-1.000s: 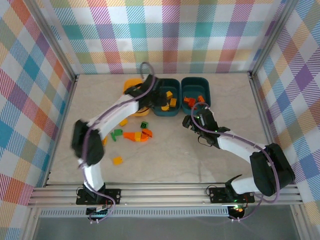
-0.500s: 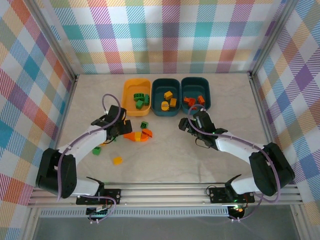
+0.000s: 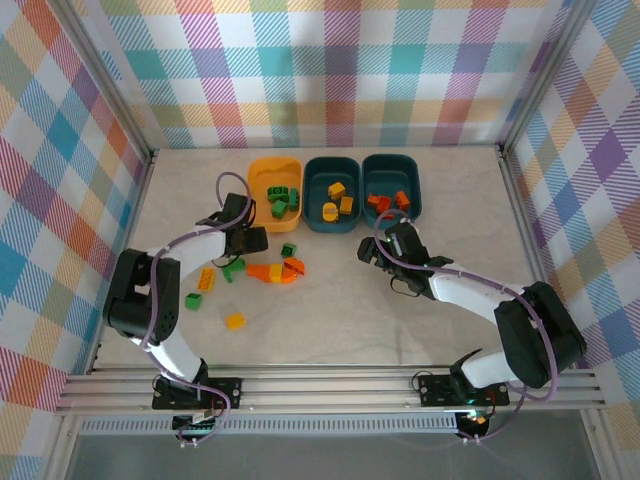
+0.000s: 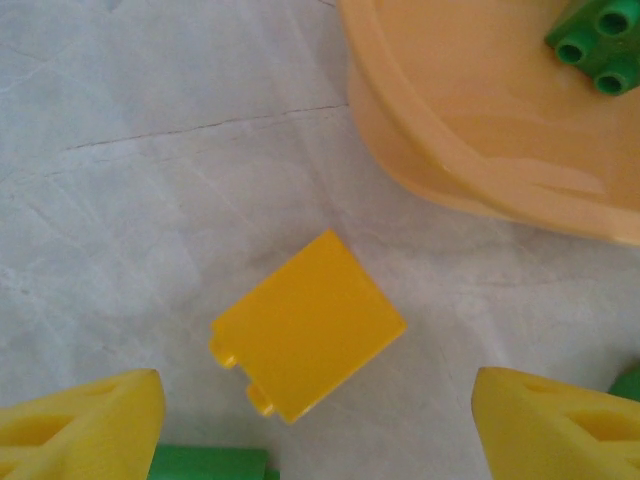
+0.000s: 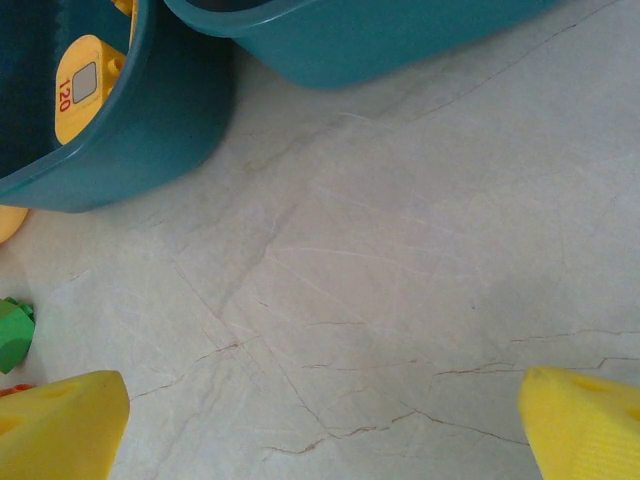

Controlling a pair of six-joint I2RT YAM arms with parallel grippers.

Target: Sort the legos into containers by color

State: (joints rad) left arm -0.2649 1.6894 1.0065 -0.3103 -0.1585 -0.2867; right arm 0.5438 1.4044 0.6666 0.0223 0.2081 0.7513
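Note:
My left gripper [image 4: 320, 430] is open just above the table, and a yellow lego [image 4: 308, 325] lies flat between its yellow fingertips [image 4: 85, 430]. In the top view the left gripper [image 3: 248, 241] hovers just below the yellow-orange bin [image 3: 256, 185], which holds green legos [image 3: 281, 200]. The middle teal bin [image 3: 315, 212] holds yellow legos, the right teal bin [image 3: 416, 196] orange-red ones. My right gripper [image 3: 375, 248] is open over bare table in front of the teal bins, with nothing between its fingers [image 5: 60, 430].
Loose legos lie left of centre: a green one [image 3: 289, 250], orange-red ones [image 3: 268, 272], a green one [image 3: 232, 268], a yellow one [image 3: 206, 279], another green [image 3: 193, 301] and a yellow one [image 3: 235, 321]. Metal rails border the table.
The left arm swung from over the bins out to the left, then in a little to its place below the yellow-orange bin. The right arm has barely moved.

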